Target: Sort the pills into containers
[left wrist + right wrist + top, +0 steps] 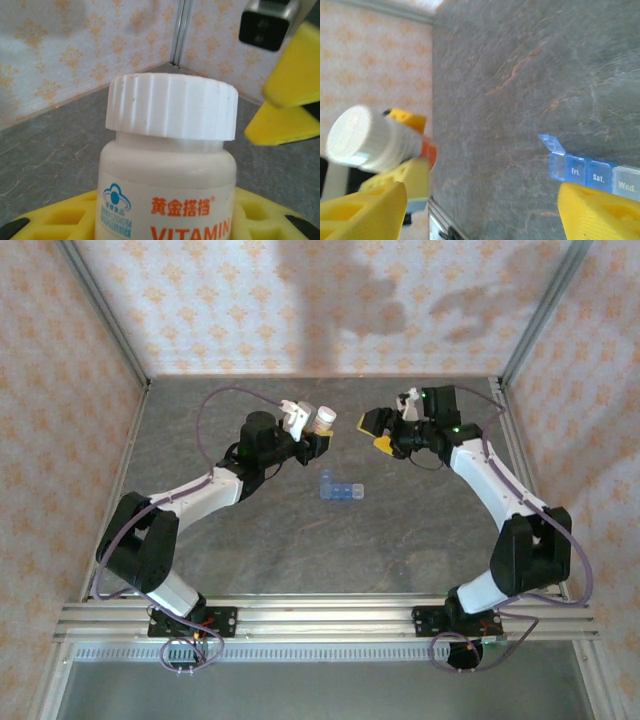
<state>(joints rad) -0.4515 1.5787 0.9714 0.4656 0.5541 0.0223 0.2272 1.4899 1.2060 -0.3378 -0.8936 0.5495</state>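
- Above the far middle of the worktop (pixel 250 540), the left pincer (pixel 318 433) is clamped on the vitamin bottle (pixel 322 419), whose white ribbed cap (pixel 172 112) is still on.
- The bottle's long axis runs roughly up-down, with the cap end turned upward.
- The right pincer (pixel 380 432) sits just right of the cap, apart from it, with its yellow jaws spread wide and empty. It looks best placed to take the cap.
- The blue pill organizer (pixel 341 490) lies on the worktop, nearer than both pincers and between them. Its row runs left-right, and a lid stands open at its left end.
- That open compartment is closest to the bottle-holding left arm.
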